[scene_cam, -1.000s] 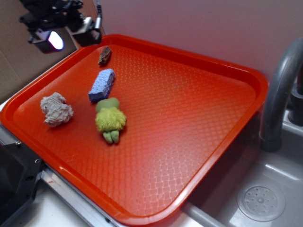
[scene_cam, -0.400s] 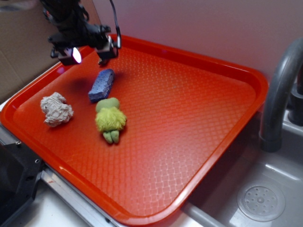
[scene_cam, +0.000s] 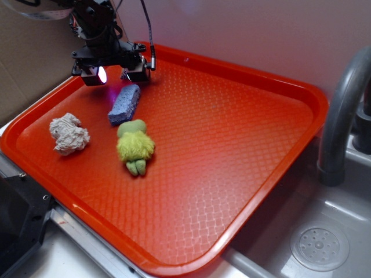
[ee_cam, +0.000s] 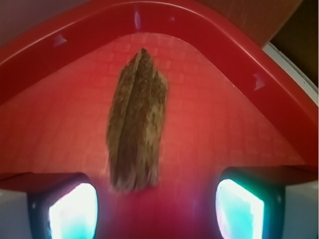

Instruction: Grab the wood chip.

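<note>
Exterior view:
- Red plastic tray (scene_cam: 243, 150), textured floor, raised rim; takes up most of frame.
- Gripper (scene_cam: 113, 73) w/ black arm, low over tray's far-left corner, lit panels facing each other. Jaw spacing not readable from here.
- Wood chip: hidden under gripper in this view.
- Blue sponge (scene_cam: 124, 104), rectangular, lying diag. just in front of gripper, apart from it.
- Green-yellow plush toy (scene_cam: 134, 146), fuzzy, just near side of sponge, close to touching.
- Crumpled white paper wad (scene_cam: 69, 134), left of toy, near tray's left rim.
- Grey faucet pipe (scene_cam: 342, 110) at right; grey sink basin w/ round drain (scene_cam: 319, 248) bottom right.

Wrist view:
- Wood chip (ee_cam: 135, 124), dark brown, rough, oblong, tapered end pointing to tray corner; lies flat on tray floor close to the corner rim.
- Gripper (ee_cam: 157, 209): jaws spread wide, one glowing fingertip each side of chip's blunt end, left one just beside it, right one well apart. Nothing held.
</note>
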Available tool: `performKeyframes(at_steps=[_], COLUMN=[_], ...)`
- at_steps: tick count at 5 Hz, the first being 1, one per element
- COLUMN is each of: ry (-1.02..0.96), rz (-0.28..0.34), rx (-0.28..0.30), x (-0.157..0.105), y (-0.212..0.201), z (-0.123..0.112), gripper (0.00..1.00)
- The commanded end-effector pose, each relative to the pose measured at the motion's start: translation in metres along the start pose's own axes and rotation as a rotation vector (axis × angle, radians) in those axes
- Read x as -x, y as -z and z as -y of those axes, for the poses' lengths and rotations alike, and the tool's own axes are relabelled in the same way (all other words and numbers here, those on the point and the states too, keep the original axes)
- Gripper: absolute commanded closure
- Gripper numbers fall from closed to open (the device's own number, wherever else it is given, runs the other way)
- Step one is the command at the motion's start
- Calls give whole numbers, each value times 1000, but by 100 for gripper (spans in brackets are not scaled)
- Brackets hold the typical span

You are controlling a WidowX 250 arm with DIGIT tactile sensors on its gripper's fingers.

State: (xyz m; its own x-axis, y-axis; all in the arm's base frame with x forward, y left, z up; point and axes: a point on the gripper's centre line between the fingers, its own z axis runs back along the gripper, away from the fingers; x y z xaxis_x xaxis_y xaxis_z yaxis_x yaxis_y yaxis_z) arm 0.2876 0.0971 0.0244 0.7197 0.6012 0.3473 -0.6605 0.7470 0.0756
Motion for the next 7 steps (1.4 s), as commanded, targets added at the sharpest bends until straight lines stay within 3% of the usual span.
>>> performKeyframes(at_steps=[1,4,5,6,7], ry=[15,32,34,42,51], rz=[12,6,-7,-14,-12], rx=[1,-23,-21,-21,-20], x=[-25,-34,-32,-28,-27], y=[7,15,18,17,16], z=[-5,9,7,6,6], gripper=[0,0,8,100,100])
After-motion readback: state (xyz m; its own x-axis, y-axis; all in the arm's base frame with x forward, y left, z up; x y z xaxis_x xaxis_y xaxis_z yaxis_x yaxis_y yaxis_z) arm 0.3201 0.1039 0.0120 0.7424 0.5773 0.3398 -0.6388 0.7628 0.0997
